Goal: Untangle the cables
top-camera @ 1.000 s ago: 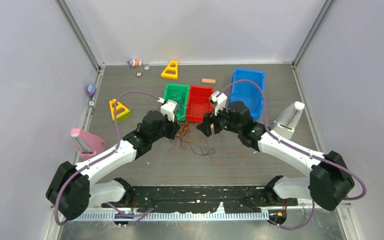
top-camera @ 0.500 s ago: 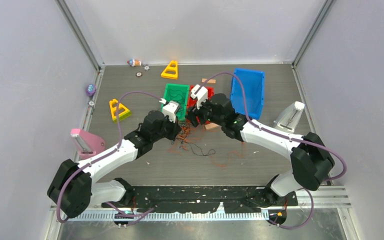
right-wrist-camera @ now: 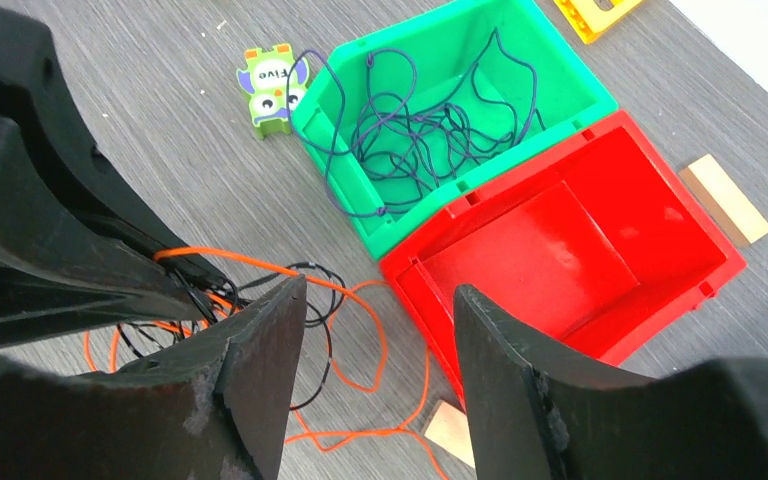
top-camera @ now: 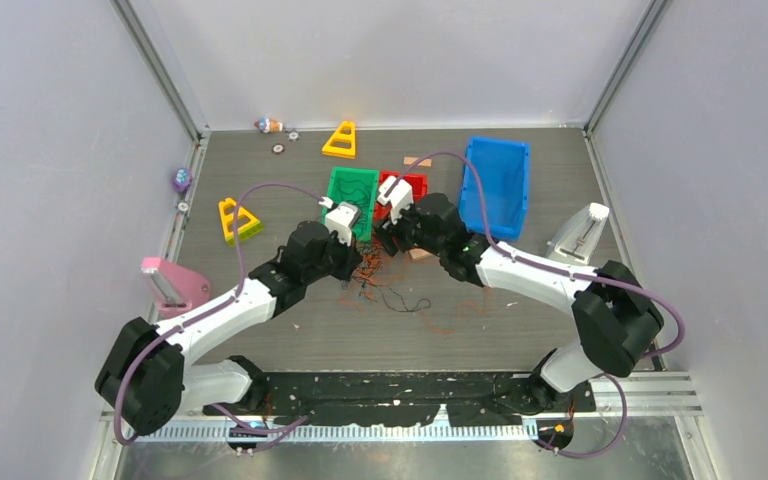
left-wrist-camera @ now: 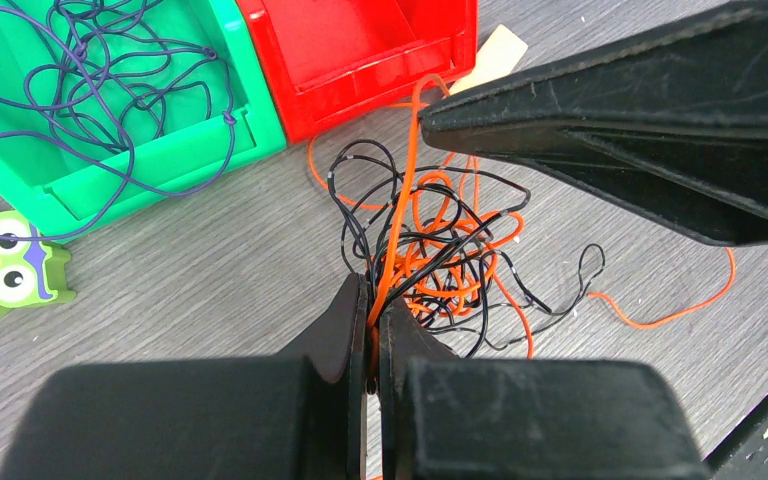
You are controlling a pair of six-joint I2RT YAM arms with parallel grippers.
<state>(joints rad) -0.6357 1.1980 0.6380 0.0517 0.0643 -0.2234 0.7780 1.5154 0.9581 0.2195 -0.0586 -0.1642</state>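
Note:
A clump of thin orange and black cables [top-camera: 372,272] lies on the table in front of the red bin [top-camera: 412,184]. My left gripper [top-camera: 356,262] is shut on an orange strand and some black ones at the clump's near edge; in the left wrist view [left-wrist-camera: 373,292] the orange strand rises taut from the closed jaws. My right gripper [top-camera: 389,238] is open just above the clump's far side. In the right wrist view [right-wrist-camera: 380,292] its fingers straddle an orange loop [right-wrist-camera: 360,330] and bare table, holding nothing. Loose orange strands [top-camera: 455,318] trail to the right.
A green bin [top-camera: 352,188] holds purple strands [right-wrist-camera: 430,120]. The red bin [right-wrist-camera: 570,260] has nothing in it. A blue bin [top-camera: 497,185] stands right. Wooden blocks [right-wrist-camera: 725,200] [right-wrist-camera: 450,430], an owl block [left-wrist-camera: 0,270], yellow triangles [top-camera: 341,140] [top-camera: 238,218], and pink [top-camera: 170,285] and white [top-camera: 580,235] tools lie around.
My right arm has swung left and forward, bringing its open gripper over the clump next to my left gripper. The left gripper has held its place, still shut on the strands.

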